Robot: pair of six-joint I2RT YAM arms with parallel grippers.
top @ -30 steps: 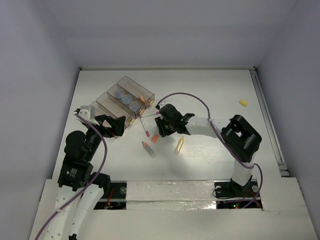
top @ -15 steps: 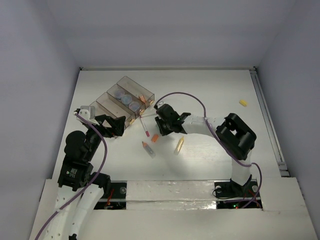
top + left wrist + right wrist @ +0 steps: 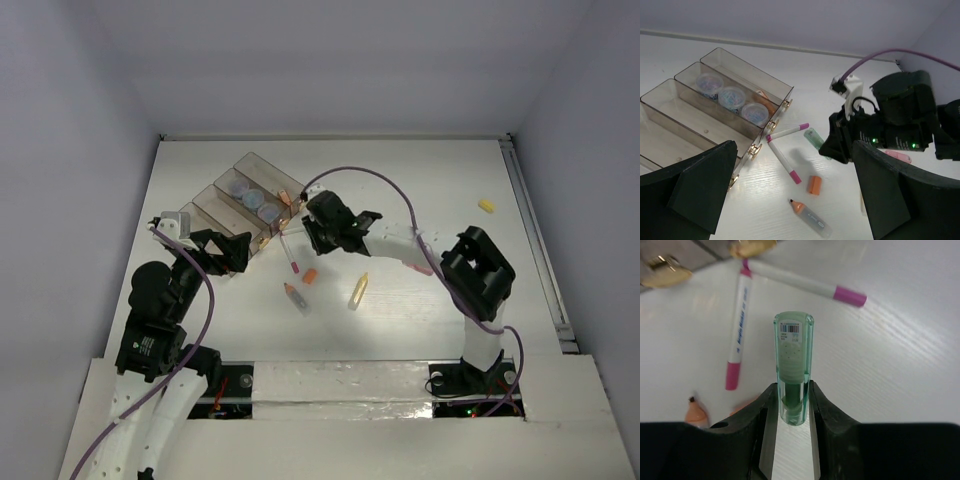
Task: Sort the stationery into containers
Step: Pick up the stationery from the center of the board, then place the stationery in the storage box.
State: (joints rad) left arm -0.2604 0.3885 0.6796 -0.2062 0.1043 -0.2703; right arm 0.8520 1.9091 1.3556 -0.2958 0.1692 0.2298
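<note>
My right gripper [image 3: 792, 388] is shut on a clear green stick [image 3: 793, 360], which pokes forward from between its fingers. In the top view this gripper [image 3: 314, 234] hangs just right of the containers [image 3: 213, 195], a row of brownish clear compartments. One compartment holds three round rolls [image 3: 252, 198]. Two white pens with pink tips [image 3: 737, 325] [image 3: 800, 282] lie in a V ahead of the green stick. On the table lie an orange cap [image 3: 310, 275], an uncapped orange stick [image 3: 297, 298] and a yellow stick [image 3: 358, 290]. My left gripper [image 3: 225, 250] stands open at the containers' near end, empty.
A yellow cap [image 3: 487, 206] lies far right near the table's rail. A pink stick [image 3: 897, 156] lies under the right arm. Walls close in the table at the back and both sides. The right arm's purple cable [image 3: 370, 180] arcs over the middle.
My right gripper has closed on the green stick and moved up and left toward the containers. The left arm has not moved.
</note>
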